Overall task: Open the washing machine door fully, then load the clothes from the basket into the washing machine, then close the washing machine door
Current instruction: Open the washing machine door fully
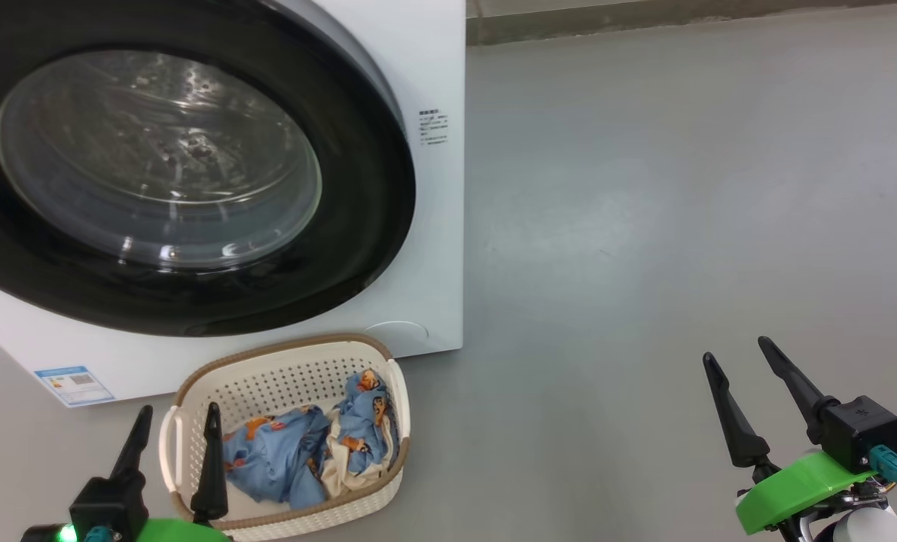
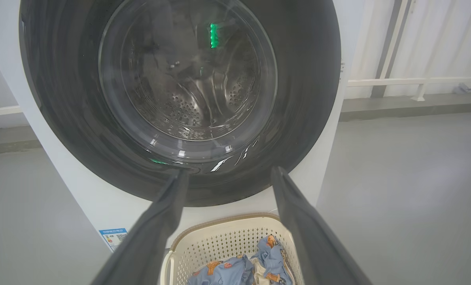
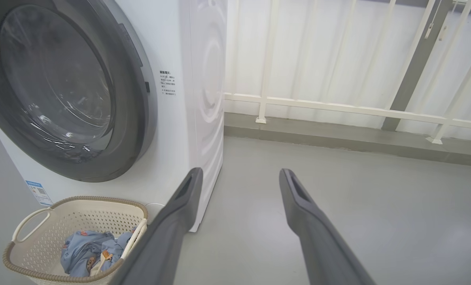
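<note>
Our left gripper [image 1: 178, 409] hangs by the basket [image 1: 282, 348], fingers spread wide, pointing at the shut washing machine door [image 1: 373, 188]. Our right gripper [image 1: 736, 348], wide too, hangs over the floor [image 1: 644, 226], well apart. The clothes [image 1: 282, 459] lie in the basket.

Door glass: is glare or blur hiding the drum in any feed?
Head view: pale streaks across the door, drum barely shows. Left wrist view: green glint up top, drum holes readable, left gripper soft-edged. Right wrist view: door oblique, highlights low on the glass, drum unreadable.
</note>
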Tool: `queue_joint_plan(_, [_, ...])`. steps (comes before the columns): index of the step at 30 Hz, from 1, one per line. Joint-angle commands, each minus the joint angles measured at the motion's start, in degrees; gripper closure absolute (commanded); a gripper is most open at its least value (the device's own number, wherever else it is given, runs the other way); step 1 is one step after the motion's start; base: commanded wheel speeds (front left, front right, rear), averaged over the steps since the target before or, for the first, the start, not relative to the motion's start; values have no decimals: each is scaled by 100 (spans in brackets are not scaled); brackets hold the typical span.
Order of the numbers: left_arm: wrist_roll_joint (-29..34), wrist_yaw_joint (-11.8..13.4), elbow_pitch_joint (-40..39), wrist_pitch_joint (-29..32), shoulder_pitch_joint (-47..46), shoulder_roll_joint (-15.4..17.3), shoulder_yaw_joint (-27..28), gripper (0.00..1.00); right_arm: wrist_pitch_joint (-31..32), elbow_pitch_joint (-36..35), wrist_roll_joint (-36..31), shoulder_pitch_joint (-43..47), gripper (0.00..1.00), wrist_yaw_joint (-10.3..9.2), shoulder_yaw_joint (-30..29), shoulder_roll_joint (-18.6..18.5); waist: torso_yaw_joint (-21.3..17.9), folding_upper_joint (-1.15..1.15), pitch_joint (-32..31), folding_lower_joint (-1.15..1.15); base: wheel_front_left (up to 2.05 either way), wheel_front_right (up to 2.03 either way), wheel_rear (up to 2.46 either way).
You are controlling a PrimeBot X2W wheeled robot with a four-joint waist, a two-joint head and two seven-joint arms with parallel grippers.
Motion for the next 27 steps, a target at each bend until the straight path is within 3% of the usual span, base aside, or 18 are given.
queue_joint_plan(1, [-31, -4, -108, -61, -253, 87, 180, 0, -71, -133, -8, -246, 0, 25, 50, -83, 1, 0, 4, 0, 47, 47, -95])
queue_joint_plan(24, [-139, 23, -73, -61, -151, 4, 90, 0, -71, -76, 186, -427, 0, 25, 86, -5, 136, 0, -11, 0, 5, 5, -10])
queue_joint_plan(25, [-151, 32, -77, -61, -133, 0, 82, 0, -71, -68, 293, -456, 52, 25, 97, 21, 146, 0, -8, 0, 0, 0, 0])
queue_joint_plan(27, [-179, 50, -83, -61, -100, -8, 62, 0, -71, -80, 613, -532, 84, 25, 105, 82, 167, 0, 1, 0, 0, 0, 0])
